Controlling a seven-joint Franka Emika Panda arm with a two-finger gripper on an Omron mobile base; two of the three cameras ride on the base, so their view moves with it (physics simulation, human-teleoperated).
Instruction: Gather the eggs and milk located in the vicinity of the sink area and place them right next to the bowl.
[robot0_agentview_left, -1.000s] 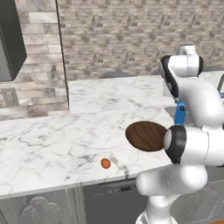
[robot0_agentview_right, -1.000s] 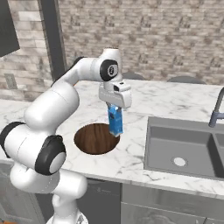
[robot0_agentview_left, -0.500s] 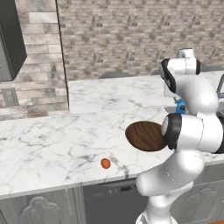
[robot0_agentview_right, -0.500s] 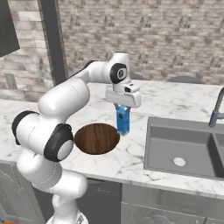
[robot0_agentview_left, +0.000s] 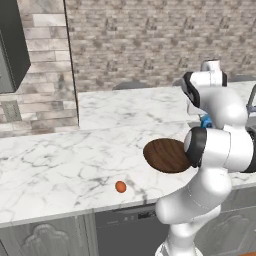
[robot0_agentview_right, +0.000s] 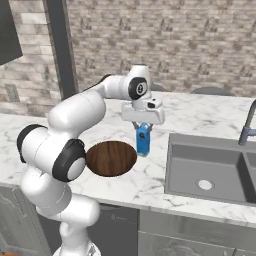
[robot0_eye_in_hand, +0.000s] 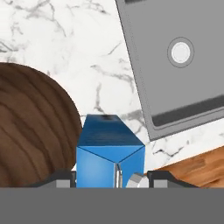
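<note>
Beside the bowl: milk (robot0_agentview_right: 143, 140) is upright at the marble counter (robot0_agentview_left: 75, 160), just right of the bowl (robot0_agentview_right: 111, 158) and left of the sink (robot0_agentview_right: 210, 170), as the task wants.
Gripper (robot0_agentview_right: 142, 126): directly above the carton, jaws either side of its gabled top; whether clamped or released, I cannot tell.
Egg (robot0_agentview_left: 120, 187): alone near the counter's front edge, well left of the bowl, not yet gathered.

In the right base view the milk carton (robot0_agentview_right: 143, 141) is at frame centre, just right of the bowl (robot0_agentview_right: 111, 158) and left of the sink (robot0_agentview_right: 210, 172). In the left base view one egg (robot0_agentview_left: 120, 187) lies lower left of the bowl (robot0_agentview_left: 162, 154).
</note>
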